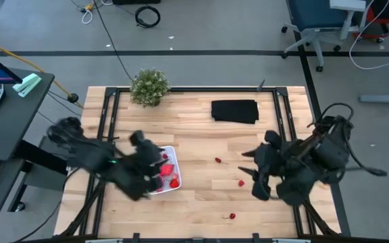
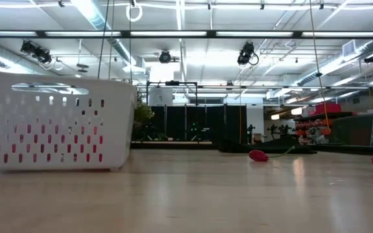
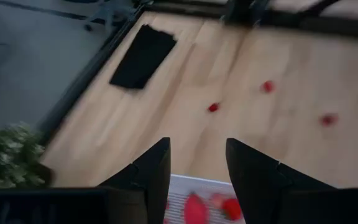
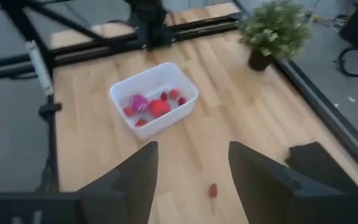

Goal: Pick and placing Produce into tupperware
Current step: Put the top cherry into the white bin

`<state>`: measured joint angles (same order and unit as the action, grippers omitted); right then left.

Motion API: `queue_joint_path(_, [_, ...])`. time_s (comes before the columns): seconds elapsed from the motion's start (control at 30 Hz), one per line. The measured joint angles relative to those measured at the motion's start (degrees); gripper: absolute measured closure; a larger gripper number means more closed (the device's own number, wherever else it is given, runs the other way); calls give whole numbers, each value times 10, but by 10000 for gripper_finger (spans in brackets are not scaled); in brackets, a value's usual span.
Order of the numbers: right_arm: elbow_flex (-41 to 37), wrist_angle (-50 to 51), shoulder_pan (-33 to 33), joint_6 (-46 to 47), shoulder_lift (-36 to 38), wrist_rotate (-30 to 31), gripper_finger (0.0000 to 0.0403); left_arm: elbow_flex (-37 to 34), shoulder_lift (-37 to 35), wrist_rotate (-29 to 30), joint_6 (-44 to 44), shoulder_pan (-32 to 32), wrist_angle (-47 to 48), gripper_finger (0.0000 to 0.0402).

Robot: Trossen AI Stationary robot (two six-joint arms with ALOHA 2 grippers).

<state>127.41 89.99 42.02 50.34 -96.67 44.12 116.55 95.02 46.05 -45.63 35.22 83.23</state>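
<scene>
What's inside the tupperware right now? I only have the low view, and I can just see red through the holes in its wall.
Observer: The right wrist view shows a purple-magenta ball, a red oblong and a few small red pieces inside the tupperware.
Operator: How many are loose on the table? I count three.
Observer: The high view shows three loose red pieces.
Operator: And where are the arms?
Observer: The left gripper hovers over the tupperware with its fingers open. The right gripper is near the loose pieces, fingers also open.
</scene>
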Motion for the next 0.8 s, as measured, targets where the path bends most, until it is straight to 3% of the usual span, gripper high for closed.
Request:
queue_joint_path(0.2, [-62, 0, 42, 68, -1, 0, 203, -1, 101, -19, 81, -53, -57, 239])
queue_joint_path(0.53, [-182, 0, 59, 181, -1, -1, 205, -1, 233, -243, 314, -148, -341, 239])
queue_joint_path(0.8, [-184, 0, 59, 206, 1, 4, 206, -1, 265, -351, 345, -247, -364, 240])
